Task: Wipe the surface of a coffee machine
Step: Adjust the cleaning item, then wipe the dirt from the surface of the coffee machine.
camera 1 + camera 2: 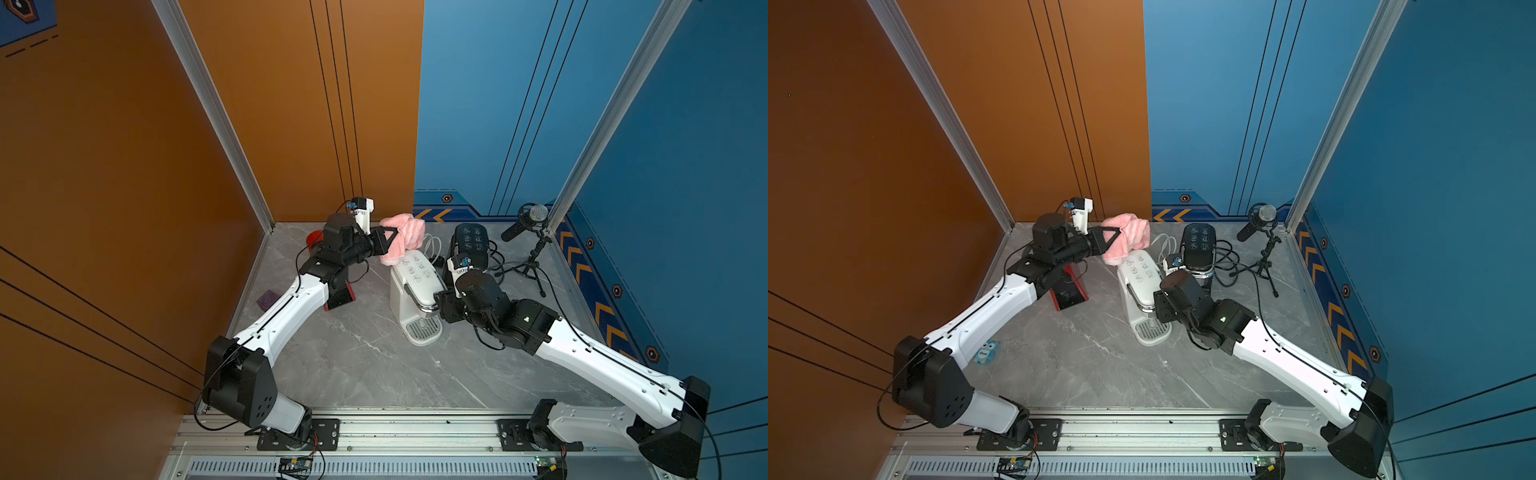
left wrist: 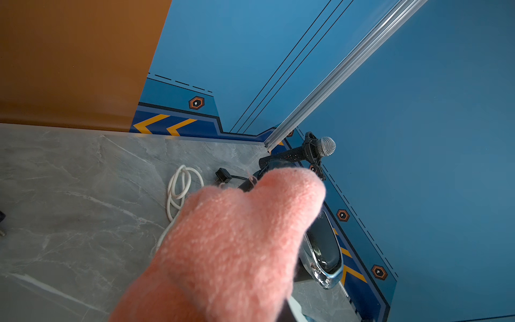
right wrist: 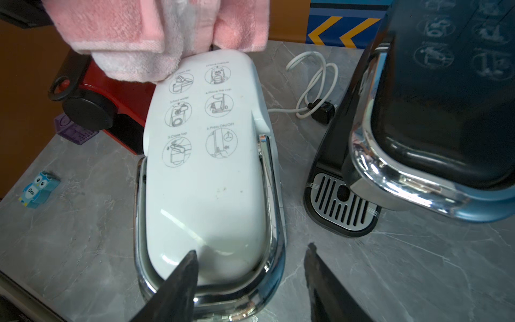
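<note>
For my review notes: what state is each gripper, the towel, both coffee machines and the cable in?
white coffee machine: upright, lid closed.
black coffee machine: upright, lid closed.
pink towel: bunched, held up at the white lid's rear end.
left gripper: shut on pink towel.
right gripper: open, empty, at the white lid's front.
white cable: coiled, plug lying loose.

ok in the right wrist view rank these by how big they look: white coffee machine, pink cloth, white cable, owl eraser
1. white coffee machine
2. pink cloth, though the frame edge crops it
3. white cable
4. owl eraser
</note>
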### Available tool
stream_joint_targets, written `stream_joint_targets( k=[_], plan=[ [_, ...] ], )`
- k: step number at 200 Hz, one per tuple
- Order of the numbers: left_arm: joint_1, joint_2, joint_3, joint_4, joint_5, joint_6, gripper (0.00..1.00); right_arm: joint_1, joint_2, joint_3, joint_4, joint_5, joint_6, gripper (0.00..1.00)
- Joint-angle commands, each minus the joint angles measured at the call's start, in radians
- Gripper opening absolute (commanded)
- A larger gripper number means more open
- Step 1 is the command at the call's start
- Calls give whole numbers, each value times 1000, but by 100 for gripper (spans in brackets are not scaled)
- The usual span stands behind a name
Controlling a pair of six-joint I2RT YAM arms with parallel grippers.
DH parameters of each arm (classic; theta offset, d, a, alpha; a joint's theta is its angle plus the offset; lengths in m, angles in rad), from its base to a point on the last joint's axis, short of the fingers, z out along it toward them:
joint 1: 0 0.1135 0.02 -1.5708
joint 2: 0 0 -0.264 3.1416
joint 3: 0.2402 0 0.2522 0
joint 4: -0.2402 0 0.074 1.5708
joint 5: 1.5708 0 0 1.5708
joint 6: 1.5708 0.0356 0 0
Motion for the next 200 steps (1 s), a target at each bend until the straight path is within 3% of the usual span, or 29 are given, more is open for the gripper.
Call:
stream_joint_targets(
  k=[1,54,161,200],
  plan=[
    [-4,56,60,-8,42,68,0,8,12,16,-48,94,-43,62],
    [-12,132,1,-8,122,82,0,6,57,46,-37,130,-81,63],
    [-19,194,-168,24,90,117,0,12,235,173,-14,132,-163,65],
    [23,183,-207,23,44,117,0,8,270,172,-3,114,-175,68]
  ],
)
